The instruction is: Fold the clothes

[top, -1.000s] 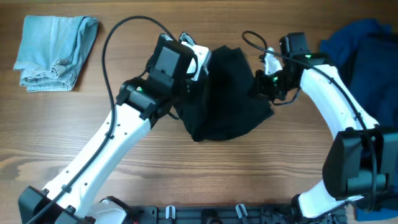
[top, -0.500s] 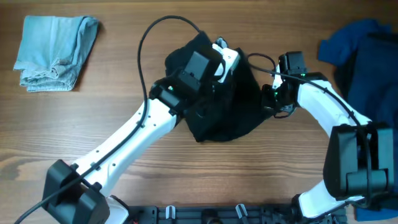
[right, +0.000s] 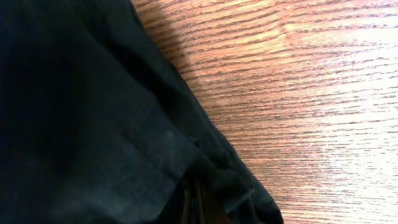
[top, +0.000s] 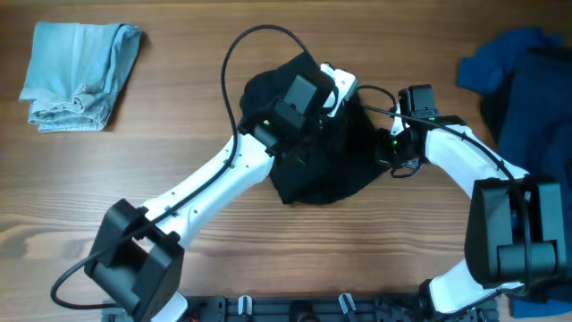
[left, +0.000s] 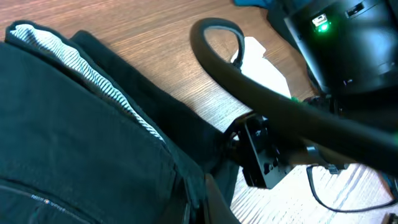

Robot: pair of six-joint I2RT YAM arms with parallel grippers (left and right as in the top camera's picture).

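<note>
Both arms have hold of the black garment (top: 323, 174), which lies bunched on the worktop (top: 268, 259) between them. The left gripper (top: 334, 89) is clamped on the far edge of the cloth, and the pale striped inner band (left: 81, 62) runs just off to the side of its fingers. The right gripper (top: 386, 154) is pinched shut on the side edge nearest it, with fabric gathering into its fingertips in the wrist view and bare wood just beyond. The two grippers are near each other, the right arm's cable passing close in front of the left one.

To do this fold well, the pinched edges should probably travel together, at matching height and pace, so the layer lays over flat instead of twisting. Keep the cloth lightly taut between the grippers and lift only enough to clear the heap beneath. Mind the cable beside the left gripper, since a snag would drag the fold askew. Release only once the carried edge lies on the fabric below

The folded light-blue denim (top: 80, 76) lies well away from the left gripper, and the royal-blue pile (top: 523, 76) sits beyond the right gripper
</note>
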